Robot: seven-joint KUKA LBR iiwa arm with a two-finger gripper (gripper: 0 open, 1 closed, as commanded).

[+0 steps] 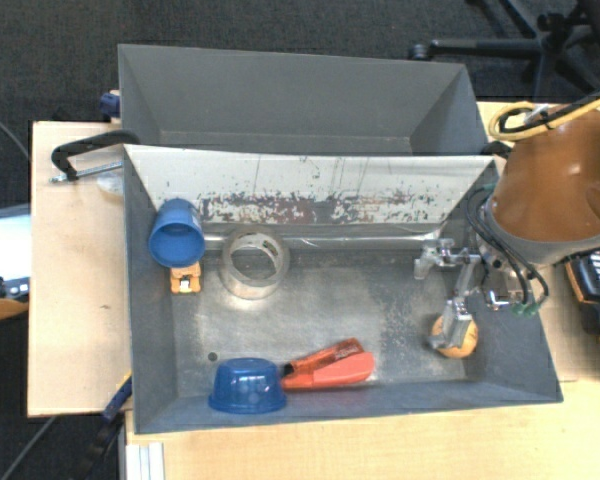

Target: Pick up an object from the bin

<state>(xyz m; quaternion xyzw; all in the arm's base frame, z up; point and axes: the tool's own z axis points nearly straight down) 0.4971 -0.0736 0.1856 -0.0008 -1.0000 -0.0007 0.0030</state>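
While one cup [177,233], one bowl [247,387], one tape roll [253,263], one red clamp [330,367] and one orange block [186,280] lie leftward, the hand [457,320] touches one tan lump [455,341] at right; its grip I cannot tell.

Nearest the gripper [457,323]: orange-red tool [330,366], blue bowl [247,386] just beside it. Farther off: clear tape roll [252,263]. Farthest: blue cup [177,233], small orange block [186,280] just beside.

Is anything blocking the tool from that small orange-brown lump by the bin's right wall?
Nothing visible does. The tool sits right at the orange-brown lump; the clear tape roll, blue bowl and red-orange object lie apart to its left.
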